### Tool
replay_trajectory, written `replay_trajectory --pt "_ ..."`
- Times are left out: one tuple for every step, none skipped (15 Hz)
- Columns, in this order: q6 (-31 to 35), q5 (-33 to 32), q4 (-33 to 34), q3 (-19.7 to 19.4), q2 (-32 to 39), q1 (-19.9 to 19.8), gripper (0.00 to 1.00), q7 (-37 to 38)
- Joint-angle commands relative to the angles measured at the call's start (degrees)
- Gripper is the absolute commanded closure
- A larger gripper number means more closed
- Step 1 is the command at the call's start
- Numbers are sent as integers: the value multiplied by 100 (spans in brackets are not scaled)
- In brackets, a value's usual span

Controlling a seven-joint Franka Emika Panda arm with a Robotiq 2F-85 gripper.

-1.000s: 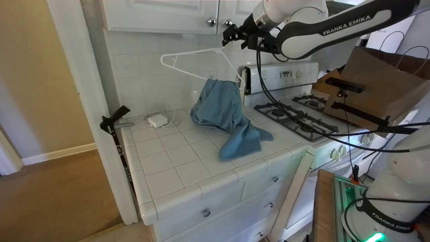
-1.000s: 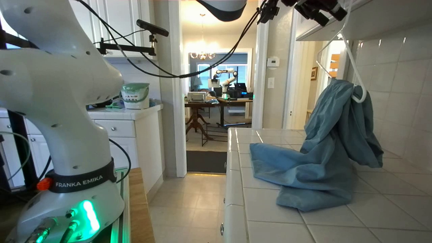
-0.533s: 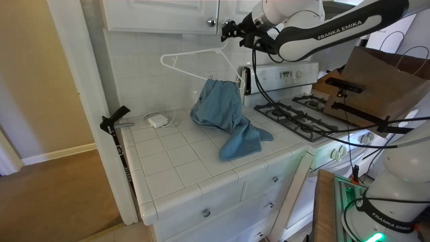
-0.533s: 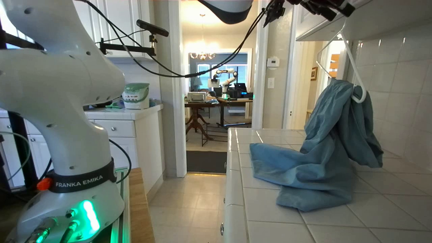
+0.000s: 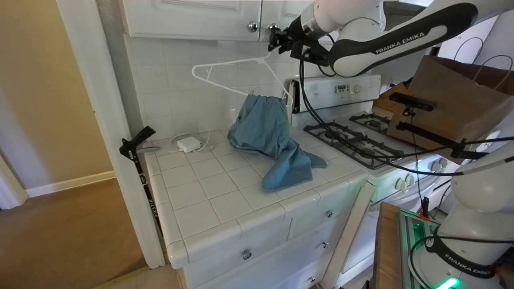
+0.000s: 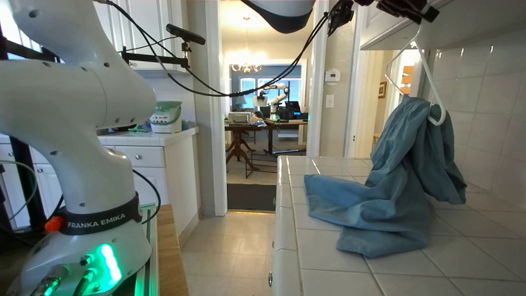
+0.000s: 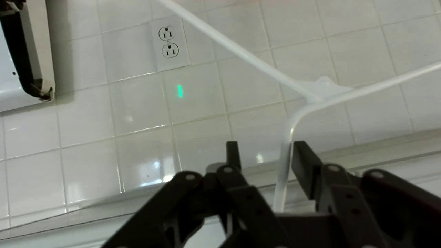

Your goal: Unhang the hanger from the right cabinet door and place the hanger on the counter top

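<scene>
The thin white hanger (image 5: 229,63) hangs below the right cabinet door (image 5: 283,11), near its round knob (image 5: 273,27). Its hook top is hidden behind my gripper (image 5: 274,46) in both exterior views. Blue cloth (image 6: 394,205) is draped over the hanger's lower bar and trails onto the white-tiled counter top (image 5: 200,180). In the wrist view the hanger's stem (image 7: 283,172) runs between the fingers of my gripper (image 7: 266,146), which is open partway. The stem lies close along the right-hand finger (image 7: 306,165); whether they touch I cannot tell. A gap separates it from the left-hand finger.
A white gas stove (image 5: 341,90) with black grates adjoins the counter. A small white box (image 5: 188,143) with a cord lies at the back left. Black cables (image 5: 317,116) droop from my arm over the stove. Tiled wall with an outlet (image 7: 169,42) stands behind the hanger.
The gripper has moved slightly toward the tiled wall, and its fingers have come closer together around the hanger's stem. The hanger and the cloth have stayed in place.
</scene>
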Motion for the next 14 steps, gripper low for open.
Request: replay_trajectory --pt "189 -291 118 311 72 -380 76 296" --pt "228 -290 121 380 71 -454 82 300" --pt "262 -278 125 448 71 -520 94 295" --pt "283 -269 127 519 62 -587 98 288" --pt "299 -258 129 584 56 -647 98 289" --pt "326 -246 123 638 41 -703 96 286" --pt "346 -233 112 686 31 -749 95 270" --pt "367 -223 90 728 13 -790 95 247" --pt "338 -184 64 753 -20 -803 95 223" --pt "270 -148 50 767 -58 -809 95 213" --pt "216 -64 40 730 -71 -744 95 170" --pt "143 66 24 643 -87 -615 95 115" --pt "58 200 -3 545 -116 -476 95 50" --pt "25 319 -29 454 -125 -350 95 3"
